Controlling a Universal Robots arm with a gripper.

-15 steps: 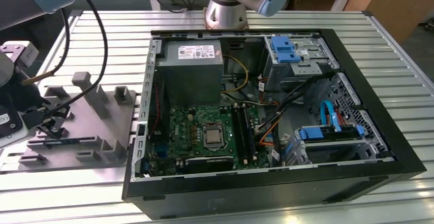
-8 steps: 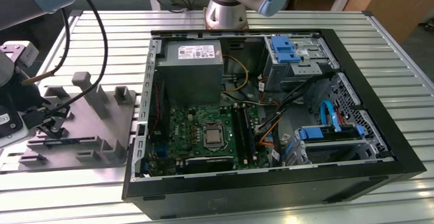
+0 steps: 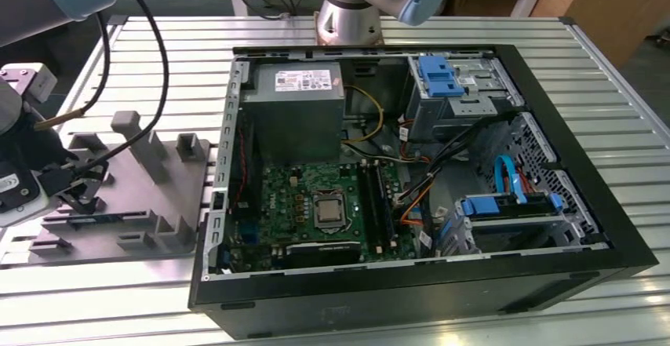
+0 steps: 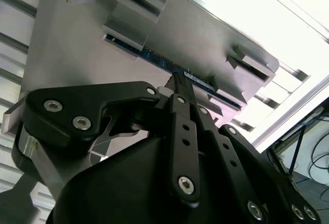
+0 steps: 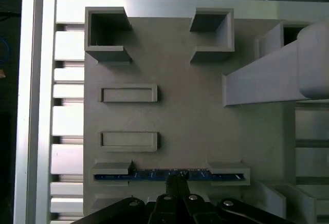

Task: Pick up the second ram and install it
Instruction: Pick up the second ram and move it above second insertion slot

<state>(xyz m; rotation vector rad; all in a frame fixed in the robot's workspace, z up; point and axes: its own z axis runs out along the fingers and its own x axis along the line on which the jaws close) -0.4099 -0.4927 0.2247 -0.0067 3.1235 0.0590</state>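
Observation:
The second ram (image 5: 144, 174) is a thin blue-green strip standing on edge in two slotted blocks of the gray holder tray (image 5: 180, 116). In the second wrist view the same ram (image 4: 154, 58) runs across the tray (image 4: 77, 54). My gripper (image 5: 175, 182) sits at the strip's middle, its black fingers (image 4: 180, 106) drawn together with their tips on the ram's upper edge. In the exterior view the gripper (image 3: 78, 198) is low over the tray (image 3: 157, 181), at the exterior view's left of the open computer case (image 3: 419, 283).
The case lies open on the slatted metal table (image 3: 607, 71), showing the motherboard (image 3: 304, 197), its long memory slots (image 3: 377, 197), the power supply (image 3: 298, 103) and blue drive brackets (image 3: 440, 75). A tall post rises from the tray near the gripper. Cables (image 3: 147, 32) hang from the arm.

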